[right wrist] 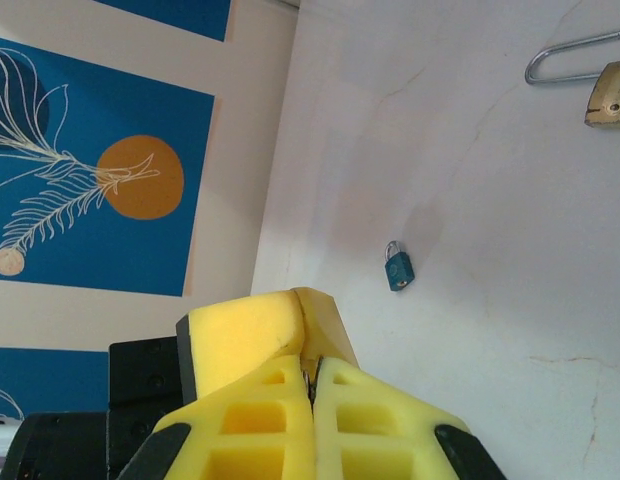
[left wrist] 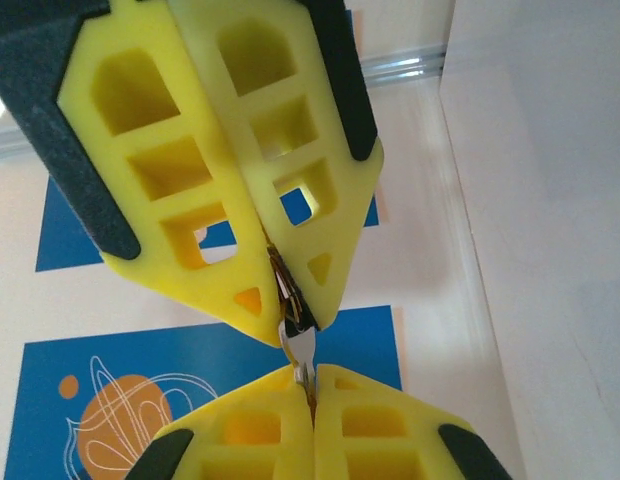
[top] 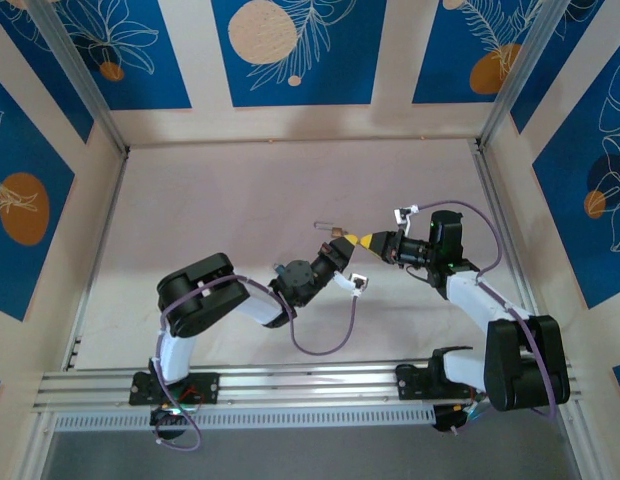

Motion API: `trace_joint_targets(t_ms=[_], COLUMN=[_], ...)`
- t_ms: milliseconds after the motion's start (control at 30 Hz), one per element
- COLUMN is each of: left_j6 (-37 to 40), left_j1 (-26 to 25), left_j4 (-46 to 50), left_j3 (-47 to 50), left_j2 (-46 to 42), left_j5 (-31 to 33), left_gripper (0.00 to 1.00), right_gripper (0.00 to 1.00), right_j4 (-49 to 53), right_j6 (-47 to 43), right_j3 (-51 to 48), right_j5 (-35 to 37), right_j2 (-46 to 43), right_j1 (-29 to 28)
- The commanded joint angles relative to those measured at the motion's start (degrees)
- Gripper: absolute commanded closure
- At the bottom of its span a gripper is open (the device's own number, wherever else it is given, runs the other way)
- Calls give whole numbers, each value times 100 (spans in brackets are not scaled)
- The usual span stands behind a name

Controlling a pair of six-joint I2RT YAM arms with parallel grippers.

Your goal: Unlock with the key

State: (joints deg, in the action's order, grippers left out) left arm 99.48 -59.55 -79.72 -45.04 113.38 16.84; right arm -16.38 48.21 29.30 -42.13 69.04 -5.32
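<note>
Left gripper [left wrist: 306, 388]: fingers pressed together, pinching the silver end of the key [left wrist: 301, 345]. The key is in the air above the counter [right wrist: 470, 330], bridging the two grippers tip to tip, mid-counter in the top view.

Right gripper [right wrist: 312, 375]: fingers also closed tight, with a dark brassy bit of the key clamped between them. Its exact shape is too small to tell. Both grippers hold it at once, so this reads as a handover or regrasp, not insertion yet.

Brass padlock [right wrist: 610, 93] lies flat on the counter with its shackle out to one side. In the top view it is near the gripper tips but apart from them. Small blue padlock [right wrist: 397, 269] lies farther off on the counter. Can't tell which lock is the target; the brass one is nearer.

To do this step well:
- Only one gripper should let go, and only once the other has a firm pinch on the key's head, blade clear of the fingers.
- Open slowly with no twisting, or the key likely drops.
- The freed gripper should then pin the lock body so it doesn't slide when the blade goes in.
</note>
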Motion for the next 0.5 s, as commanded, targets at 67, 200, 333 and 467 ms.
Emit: trace_joint_targets(t_ms=[67, 200, 333, 467], left_j6=[-1, 28, 84, 131], left_j1=[-72, -78, -78, -73], left_j4=[-91, -92, -89, -92], left_j3=[-56, -49, -6, 4], left_j2=[50, 60, 76, 88], left_j5=[-8, -4, -85, -138], left_gripper=[100, 100, 100, 100], right_gripper=[100, 85, 70, 66], right_j4=[84, 37, -325, -603], right_j6=[-112, 44, 387, 623], right_j3=[95, 73, 32, 33], right_j5=[0, -38, -268, -478], right_j2=[-111, -83, -45, 121], right_j1=[-105, -36, 130, 214])
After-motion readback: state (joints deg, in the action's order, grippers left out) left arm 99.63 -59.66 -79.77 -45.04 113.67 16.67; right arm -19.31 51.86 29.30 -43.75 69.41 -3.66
